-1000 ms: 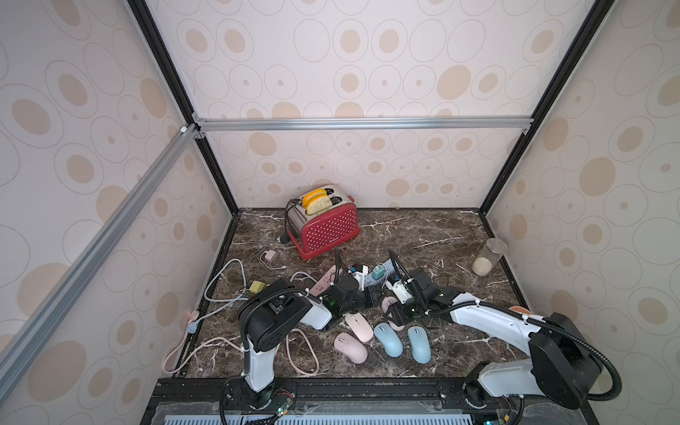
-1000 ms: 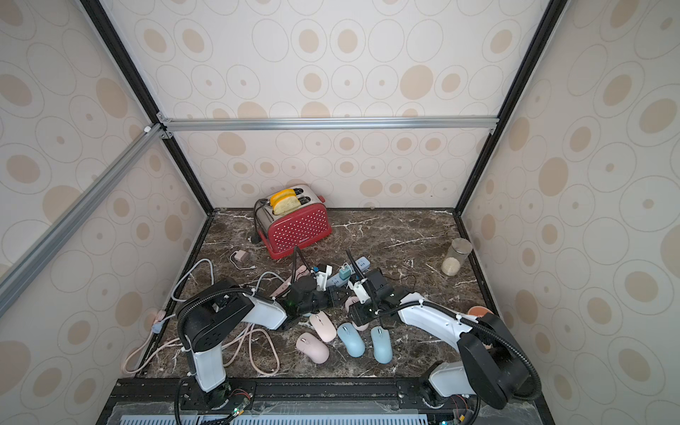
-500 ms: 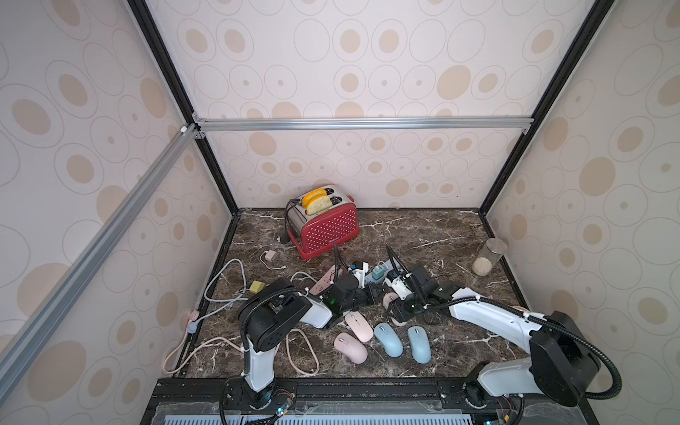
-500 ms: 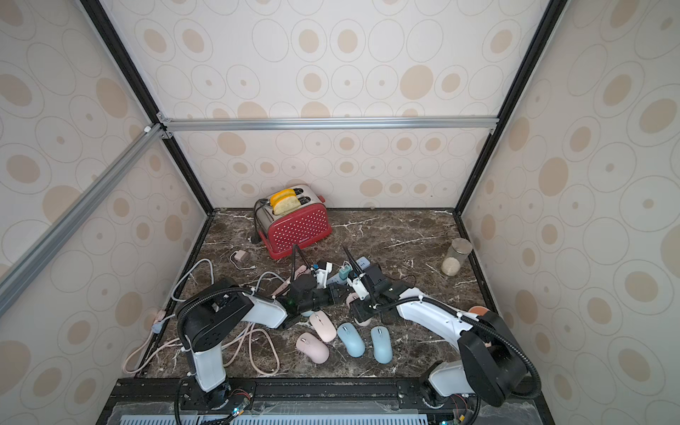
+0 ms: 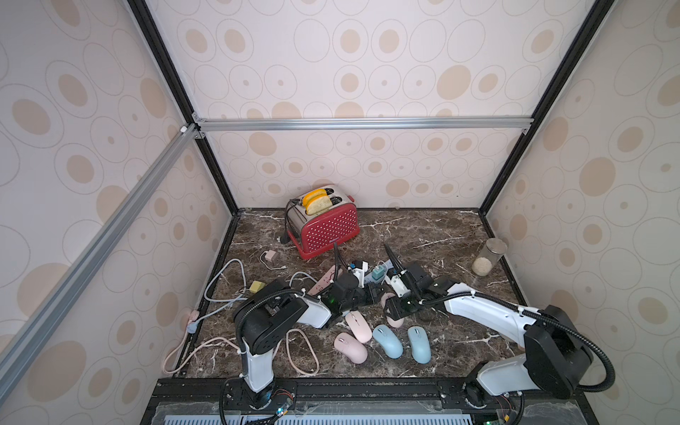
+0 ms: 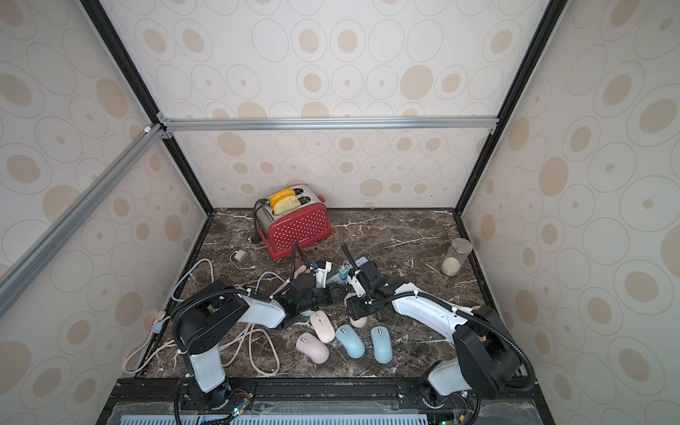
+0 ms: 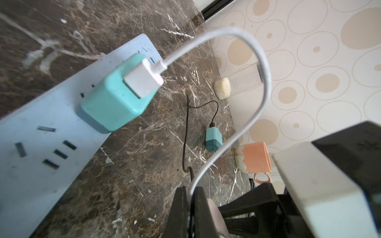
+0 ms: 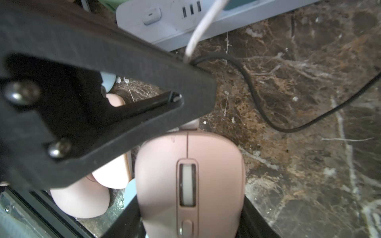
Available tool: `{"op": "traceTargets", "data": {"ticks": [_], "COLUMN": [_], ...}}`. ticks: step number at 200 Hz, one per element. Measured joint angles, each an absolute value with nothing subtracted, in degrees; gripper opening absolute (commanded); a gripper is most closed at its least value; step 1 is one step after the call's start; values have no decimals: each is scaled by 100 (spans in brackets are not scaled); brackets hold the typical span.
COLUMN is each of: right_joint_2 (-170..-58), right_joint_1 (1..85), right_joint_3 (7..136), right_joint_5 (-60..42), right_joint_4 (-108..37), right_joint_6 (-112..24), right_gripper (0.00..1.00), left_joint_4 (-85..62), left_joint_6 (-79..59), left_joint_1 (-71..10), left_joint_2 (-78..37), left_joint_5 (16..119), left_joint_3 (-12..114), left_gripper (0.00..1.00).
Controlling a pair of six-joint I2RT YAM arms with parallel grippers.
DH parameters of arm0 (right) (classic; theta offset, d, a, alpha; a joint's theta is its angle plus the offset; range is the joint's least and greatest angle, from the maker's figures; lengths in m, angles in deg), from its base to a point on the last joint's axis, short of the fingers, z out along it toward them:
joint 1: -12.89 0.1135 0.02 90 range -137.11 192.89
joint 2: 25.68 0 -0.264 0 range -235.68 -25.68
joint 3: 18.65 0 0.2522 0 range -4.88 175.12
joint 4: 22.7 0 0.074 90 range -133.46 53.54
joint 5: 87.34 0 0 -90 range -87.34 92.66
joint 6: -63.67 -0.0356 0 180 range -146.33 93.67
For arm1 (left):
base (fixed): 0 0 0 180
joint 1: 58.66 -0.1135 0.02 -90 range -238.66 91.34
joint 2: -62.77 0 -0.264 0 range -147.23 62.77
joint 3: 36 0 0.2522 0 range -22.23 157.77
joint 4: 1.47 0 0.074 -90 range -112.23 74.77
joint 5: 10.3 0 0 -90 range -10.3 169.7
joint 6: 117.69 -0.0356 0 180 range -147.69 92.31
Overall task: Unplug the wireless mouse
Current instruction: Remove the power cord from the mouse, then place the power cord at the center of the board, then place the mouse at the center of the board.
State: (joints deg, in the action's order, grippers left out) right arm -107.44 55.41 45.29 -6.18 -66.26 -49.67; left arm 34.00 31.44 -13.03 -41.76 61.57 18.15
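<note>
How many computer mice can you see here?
5. Two pink mice and two blue mice lie loose at the front of the table; a third pink mouse sits in the right claw. Others may be hidden.

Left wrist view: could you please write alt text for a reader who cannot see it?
The left gripper pinches a white cable arcing to a teal charger plugged into a pale blue power strip on the table. Beyond lie a second teal charger and an orange mug.
</note>
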Motion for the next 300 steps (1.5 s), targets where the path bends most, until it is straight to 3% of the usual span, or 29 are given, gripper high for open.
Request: {"op": "traceTargets", "data": {"ticks": [105,143,167,206,248,300], "right_joint_2": [-10331,-10462,-10827,-10951,-10245,-9314], "right_joint_1": [5428,5428,5421,5388,5331,5001], "right_joint_3": [3897,3759,3775,3781,3576,3834], "right_joint_5": [-218,-128,-4,68,246,479], "right_joint_4": [-7306,-7142,-6856,-6532,-6362,-6360], "right_joint_6": [-4676,-4960,-5163,-5386,-5528,-5432], "right_gripper": [41,56,68,77,79,79], "left_joint_4": [3455,3512,3481,3230,2688,635], "left_joint_6": [3020,3066,3114,3122,2954,1953], "left_joint_1": [-1668,-1710,-1694,-1688,-1688,-1688], "left_joint_2": [-3964,-3964,-3964,-3737,-2976,-1995], "left_joint_5": [6201,6199,6144,5982,5997,6843], "left_joint_3": [1821,1832,1832,1832,1823,2081], "left_gripper": [0,0,36,65,73,70]}}
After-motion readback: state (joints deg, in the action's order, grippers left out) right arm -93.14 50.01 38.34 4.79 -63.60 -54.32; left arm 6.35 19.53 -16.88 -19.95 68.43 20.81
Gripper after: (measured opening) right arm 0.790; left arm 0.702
